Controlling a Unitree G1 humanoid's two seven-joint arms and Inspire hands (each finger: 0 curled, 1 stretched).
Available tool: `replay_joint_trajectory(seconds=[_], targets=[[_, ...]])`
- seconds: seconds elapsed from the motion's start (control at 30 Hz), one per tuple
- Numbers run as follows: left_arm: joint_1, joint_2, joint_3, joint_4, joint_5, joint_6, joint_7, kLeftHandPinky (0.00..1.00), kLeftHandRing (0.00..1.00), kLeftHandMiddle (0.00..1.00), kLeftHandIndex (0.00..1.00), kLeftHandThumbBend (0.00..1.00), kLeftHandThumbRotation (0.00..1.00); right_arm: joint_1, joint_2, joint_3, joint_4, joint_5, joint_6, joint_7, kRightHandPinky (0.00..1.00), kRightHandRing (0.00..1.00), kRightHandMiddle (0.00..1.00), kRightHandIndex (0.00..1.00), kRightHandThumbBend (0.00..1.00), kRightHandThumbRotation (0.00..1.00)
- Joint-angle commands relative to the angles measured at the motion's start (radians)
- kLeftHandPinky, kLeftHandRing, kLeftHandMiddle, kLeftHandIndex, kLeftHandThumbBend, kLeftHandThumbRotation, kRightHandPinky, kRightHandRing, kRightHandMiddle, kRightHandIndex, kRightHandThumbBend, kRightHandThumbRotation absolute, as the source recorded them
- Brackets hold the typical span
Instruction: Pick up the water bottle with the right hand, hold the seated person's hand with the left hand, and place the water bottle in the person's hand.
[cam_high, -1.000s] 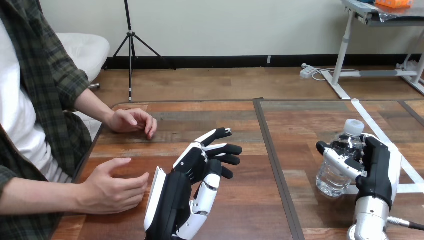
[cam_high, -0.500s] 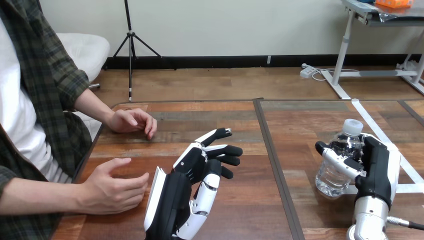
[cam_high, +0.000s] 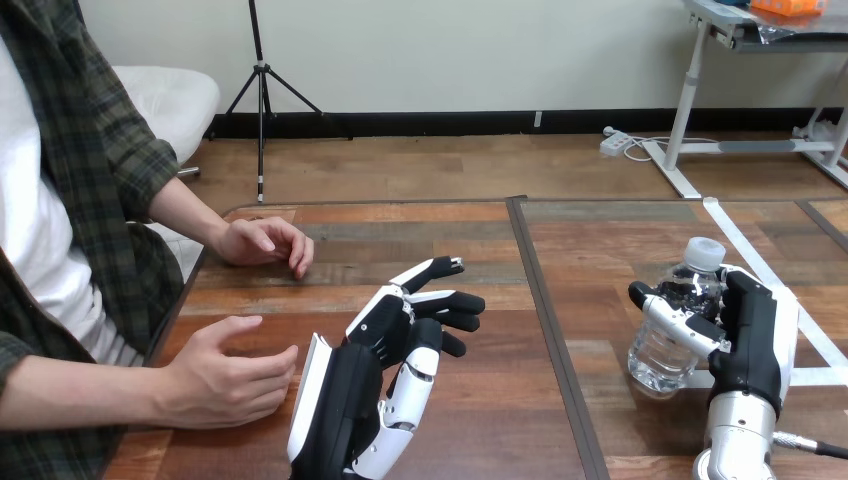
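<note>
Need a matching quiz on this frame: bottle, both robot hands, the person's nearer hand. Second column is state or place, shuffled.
1. water bottle
2. left hand
3. right hand
4. person's nearer hand

A. fingers curled round a thing, view's right
B. clear, white cap
C. human, empty, view's lower left
D. machine, open, apart from the person

Pairs: 1-B, 2-D, 3-A, 4-C

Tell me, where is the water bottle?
The water bottle is at the table's right side in the head view, with the right robot hand curled round it.
</note>
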Motion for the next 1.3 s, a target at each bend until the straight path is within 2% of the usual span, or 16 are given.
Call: replay_joint_trajectory(seconds=[0.0, 0.17, 0.37, 0.47, 0.57, 0.7, 1.27], targets=[[-0.028, -0.023, -0.002, -0.009, -0.007, -0.009, 0.007, 0.53, 0.63, 0.66, 0.77, 0.14, 0.76, -0.069, -0.007, 0.007, -0.059, -0.008, -0.060, -0.006, 0.45, 0.46, 0.49, 0.51, 0.72, 0.00], [-0.031, -0.023, -0.002, -0.008, -0.013, -0.007, 0.005, 0.52, 0.62, 0.65, 0.77, 0.14, 0.76, -0.069, -0.006, 0.009, -0.072, -0.013, -0.079, -0.011, 0.45, 0.45, 0.49, 0.51, 0.74, 0.00], [-0.035, -0.023, -0.002, -0.005, -0.016, -0.006, 0.004, 0.52, 0.63, 0.65, 0.77, 0.14, 0.76, -0.068, -0.003, 0.007, -0.086, -0.005, -0.125, 0.005, 0.43, 0.44, 0.48, 0.50, 0.74, 0.00], [-0.036, -0.024, 0.001, -0.007, -0.007, -0.005, 0.009, 0.52, 0.63, 0.65, 0.77, 0.14, 0.76, -0.067, -0.004, 0.011, -0.096, -0.016, -0.134, -0.007, 0.42, 0.43, 0.47, 0.50, 0.75, 0.00], [-0.039, -0.024, 0.000, -0.004, -0.009, -0.006, 0.008, 0.52, 0.63, 0.65, 0.76, 0.15, 0.76, -0.066, 0.001, 0.007, -0.109, -0.004, -0.147, 0.010, 0.41, 0.43, 0.47, 0.49, 0.75, 0.00], [-0.041, -0.023, 0.001, -0.003, -0.005, -0.005, 0.010, 0.51, 0.63, 0.66, 0.76, 0.15, 0.76, -0.061, 0.002, 0.013, -0.132, -0.012, -0.161, 0.009, 0.40, 0.42, 0.46, 0.49, 0.75, 0.00], [-0.057, -0.015, 0.014, -0.006, -0.010, -0.007, 0.009, 0.51, 0.63, 0.67, 0.78, 0.13, 0.75, -0.025, 0.033, 0.012, -0.281, 0.017, -0.153, 0.071, 0.42, 0.43, 0.47, 0.48, 0.71, 0.00]])
